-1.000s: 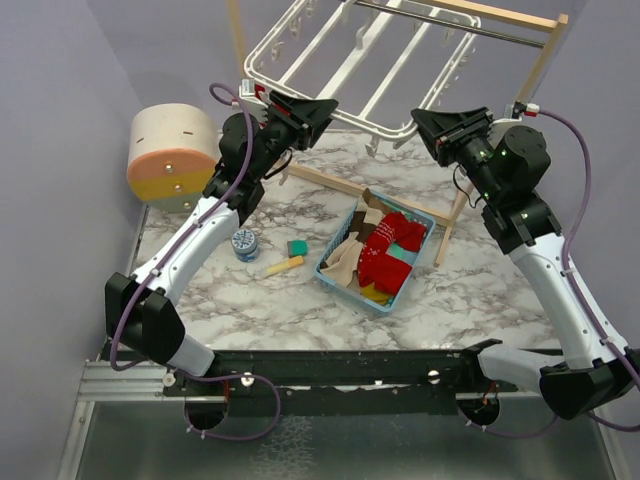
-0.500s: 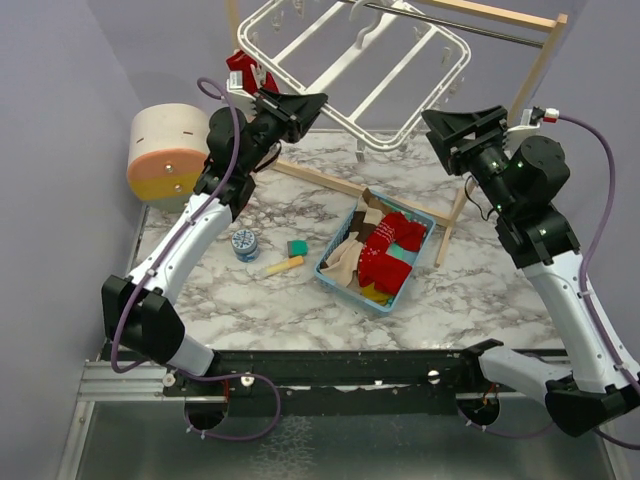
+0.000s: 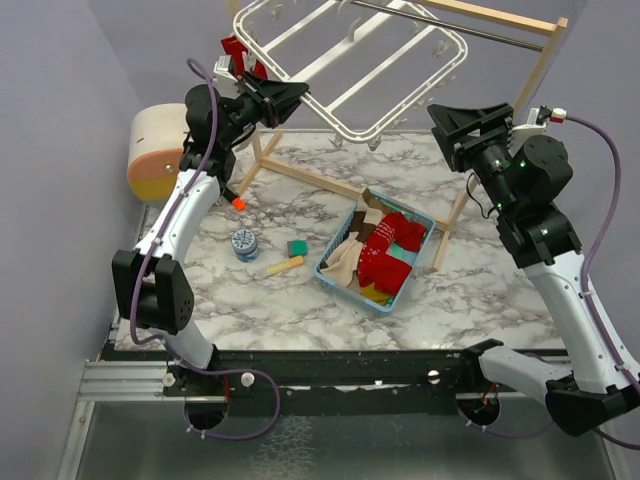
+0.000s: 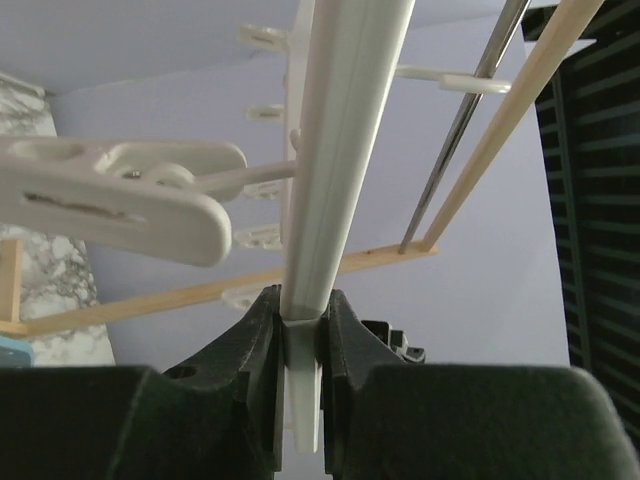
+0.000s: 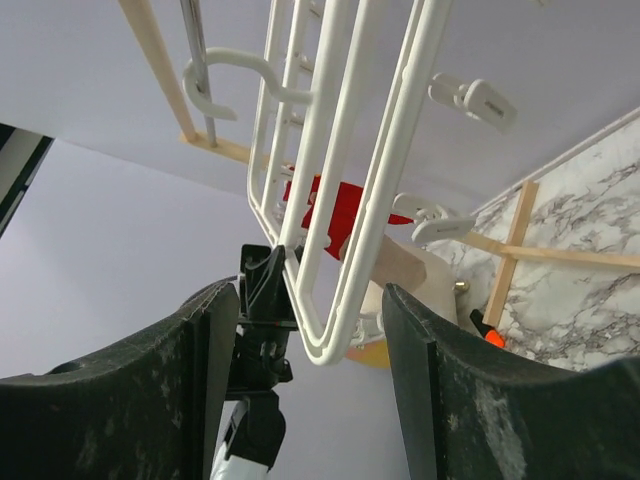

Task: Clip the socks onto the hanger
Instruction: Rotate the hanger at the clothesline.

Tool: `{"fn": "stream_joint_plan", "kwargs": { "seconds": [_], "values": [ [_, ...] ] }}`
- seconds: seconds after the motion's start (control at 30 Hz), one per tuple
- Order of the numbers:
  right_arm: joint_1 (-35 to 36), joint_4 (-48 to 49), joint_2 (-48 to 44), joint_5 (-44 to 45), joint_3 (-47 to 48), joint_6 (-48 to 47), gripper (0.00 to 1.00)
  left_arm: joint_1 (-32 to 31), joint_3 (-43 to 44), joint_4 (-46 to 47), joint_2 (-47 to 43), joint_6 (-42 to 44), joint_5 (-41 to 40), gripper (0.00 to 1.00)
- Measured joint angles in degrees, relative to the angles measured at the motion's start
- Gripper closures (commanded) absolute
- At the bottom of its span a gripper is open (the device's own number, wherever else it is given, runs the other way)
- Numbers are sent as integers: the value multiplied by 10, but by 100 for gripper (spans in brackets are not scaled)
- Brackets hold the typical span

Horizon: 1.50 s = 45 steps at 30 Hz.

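On the worktop (image 3: 280,310) a blue basket (image 3: 350,292) holds loose socks (image 3: 390,250), mostly red. Above it the left end effector (image 4: 300,335) pinches a rim bar of the white hanger (image 4: 345,100), which is tilted up clear of the worktop, while the right end effector (image 5: 312,390) stands spread just beside the hanger's right edge. Farther back, one red sock (image 3: 240,55) sits at the hanger's far left corner, with the wooden stand (image 3: 510,15) behind.
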Motion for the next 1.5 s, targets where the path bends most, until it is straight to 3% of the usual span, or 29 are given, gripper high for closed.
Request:
{"fn": "stream_joint_plan", "kwargs": {
  "seconds": [0.23,0.9,1.17,1.5],
  "values": [
    [0,0,-4,7,0,-7,35,13,65,42,83,-45,62,56],
    [0,39,25,27,-19,24,35,16,34,85,60,-63,63,64],
    [0,56,16,27,-19,23,34,16,21,87,47,-62,64,49],
    [0,55,-31,24,-23,8,33,16,-11,89,12,-62,63,41]
  ]
}}
